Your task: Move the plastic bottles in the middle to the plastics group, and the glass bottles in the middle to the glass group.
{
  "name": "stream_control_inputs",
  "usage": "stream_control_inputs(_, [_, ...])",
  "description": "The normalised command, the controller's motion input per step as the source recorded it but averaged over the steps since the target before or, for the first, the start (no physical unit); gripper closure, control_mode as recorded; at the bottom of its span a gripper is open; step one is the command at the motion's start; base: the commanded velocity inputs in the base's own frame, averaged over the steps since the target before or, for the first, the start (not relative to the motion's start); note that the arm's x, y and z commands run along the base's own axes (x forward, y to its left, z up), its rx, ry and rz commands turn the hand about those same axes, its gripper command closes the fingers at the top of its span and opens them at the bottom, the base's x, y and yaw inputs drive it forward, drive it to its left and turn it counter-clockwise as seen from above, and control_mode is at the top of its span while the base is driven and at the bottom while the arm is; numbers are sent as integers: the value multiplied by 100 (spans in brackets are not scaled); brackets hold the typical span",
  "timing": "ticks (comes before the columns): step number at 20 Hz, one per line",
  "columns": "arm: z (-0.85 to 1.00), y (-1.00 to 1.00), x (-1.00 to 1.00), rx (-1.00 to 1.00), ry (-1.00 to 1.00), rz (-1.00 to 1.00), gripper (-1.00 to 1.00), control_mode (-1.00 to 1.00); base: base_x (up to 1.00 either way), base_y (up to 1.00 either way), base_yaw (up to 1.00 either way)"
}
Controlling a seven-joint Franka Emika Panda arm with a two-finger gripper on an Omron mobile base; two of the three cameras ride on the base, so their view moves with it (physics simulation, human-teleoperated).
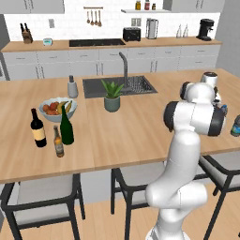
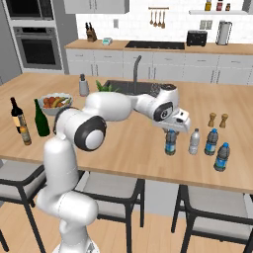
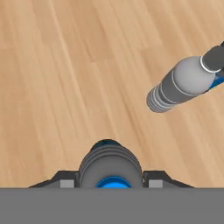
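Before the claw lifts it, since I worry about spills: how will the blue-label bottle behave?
The blue-label bottle is small plastic, so probably light. Its ribbed wall may give a little under the claw, whose fingers flank it in the hand view. It is narrow and upright, so a sideways nudge could tip it toward the clear bottle.

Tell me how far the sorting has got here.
Done: the green glass bottle stands beside the wine bottle and brown bottle. In hand: the gripper is over the blue-capped bottle, jaws either side. Left: that bottle and the clear bottle, short of the plastics pair.
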Motion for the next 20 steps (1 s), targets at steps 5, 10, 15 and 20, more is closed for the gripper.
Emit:
stream_control_inputs(5, [0, -71, -28, 0, -4, -18, 100, -100, 0, 0, 0])
stream_control_inputs(10, [-6, -60, -11, 4, -8, -12, 100, -100, 0, 0, 0])
stream_control_inputs(15, [0, -44, 0, 2, -7, -4, 100, -100, 0, 0, 0])
stream_control_inputs(20, [0, -53, -1, 3, -5, -4, 100, -100, 0, 0, 0])
